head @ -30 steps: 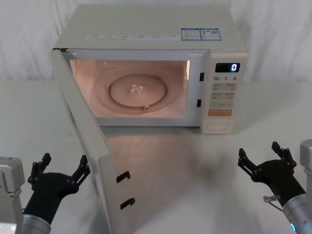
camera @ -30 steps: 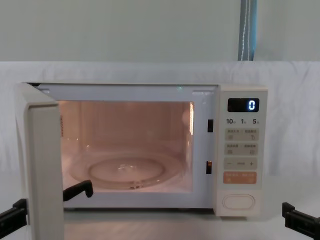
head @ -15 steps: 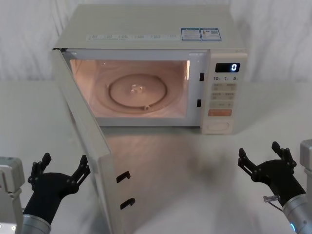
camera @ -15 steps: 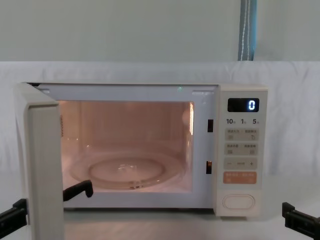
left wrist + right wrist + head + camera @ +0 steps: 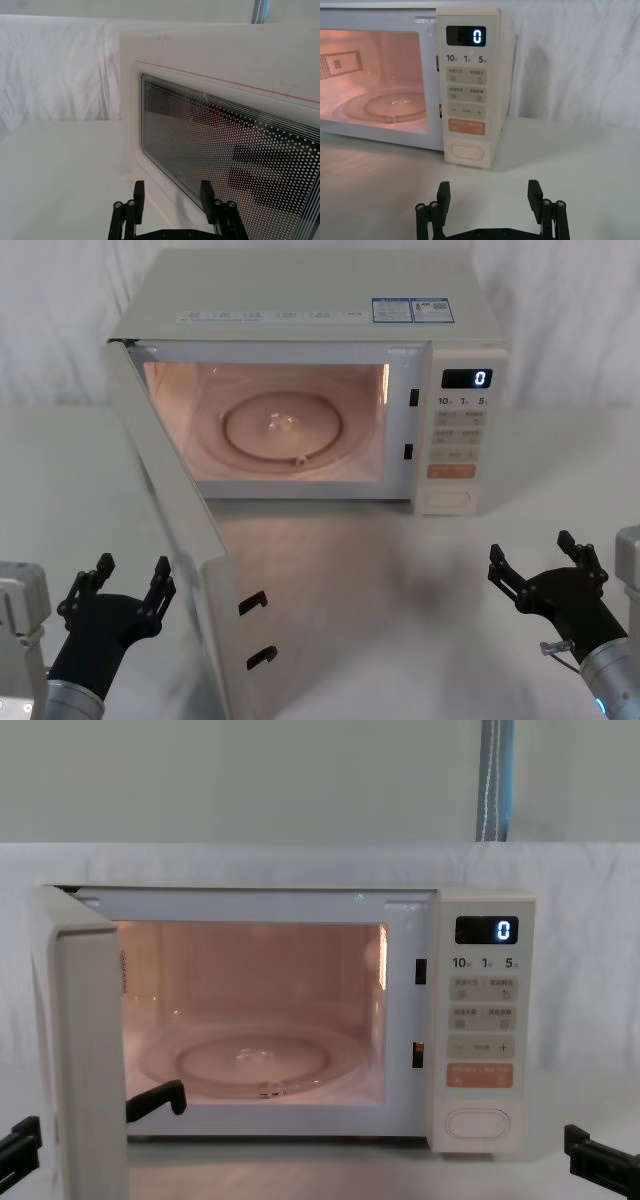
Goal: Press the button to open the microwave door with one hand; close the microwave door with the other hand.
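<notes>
With the microwave door swung wide at my eleven o'clock, my left claw gaped empty beside it; that stiff, hinged panel seemed light, best pushed flat near its free edge.

"0" on the microwave display
</notes>
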